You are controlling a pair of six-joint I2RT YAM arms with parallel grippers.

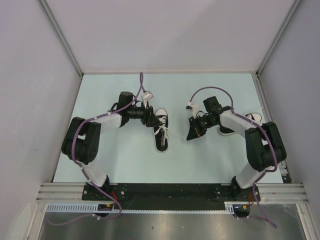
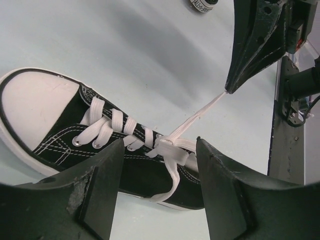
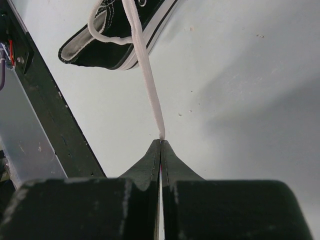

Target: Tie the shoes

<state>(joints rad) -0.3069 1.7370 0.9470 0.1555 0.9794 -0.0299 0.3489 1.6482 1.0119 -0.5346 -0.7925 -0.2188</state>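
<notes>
Roughly mid-table, between my two arms: one small black canvas sneaker, flat on its sole, white toe cap pointing away from my bases. A second sneaker lies off to the right, mostly hidden behind my right arm; only bits of it show.

My left gripper hangs over the lacing of the middle shoe, jaws well apart and holding nothing, one finger on either side of the lace crossing. My right gripper is pinched fully together on one white lace end, which runs taut from the shoe to my fingertips.

Handling, my judgement:
- The sneaker looks light and may slide or tip on the smooth table under a hard pull.
- The canvas is soft and the rubber rim stiffer.
- The lace is flat, limp and thin, so it could slip from the pads. Best to take it flat across them, close to the crossing for control.
- The loose lace end droops over the shoe's side, a likely hold for the left.

Count:
- Sneakers: two.
- Arms: two, with one gripper each.
- Lace ends seen on the middle shoe: two, one held and one free.
</notes>
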